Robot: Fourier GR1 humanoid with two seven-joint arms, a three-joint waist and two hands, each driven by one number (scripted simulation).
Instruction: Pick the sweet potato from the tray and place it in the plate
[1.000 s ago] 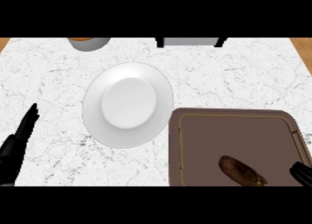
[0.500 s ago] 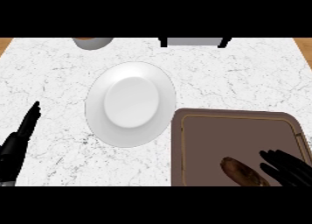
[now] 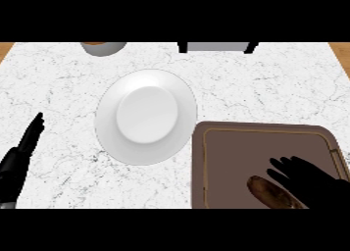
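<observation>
A brown sweet potato (image 3: pixel 270 192) lies at the near edge of the brown tray (image 3: pixel 264 142) at the lower right. My right hand (image 3: pixel 315 181) hovers over the tray, just right of the potato and partly over its right end, with its fingers spread and straight, holding nothing. A white plate (image 3: pixel 146 115) sits on the marble counter left of the tray, with nothing on it. My left hand (image 3: pixel 18 159) rests at the lower left edge, fingers straight and pointing up.
A grey bowl (image 3: pixel 104 47) stands at the counter's far edge, with a grey box-like object (image 3: pixel 215 46) to its right. Wood floor shows past the counter's far corners.
My right hand has come in from the lower right corner and moved left and forward over the tray, reaching the potato's right side. The left hand, plate and potato stayed put.
</observation>
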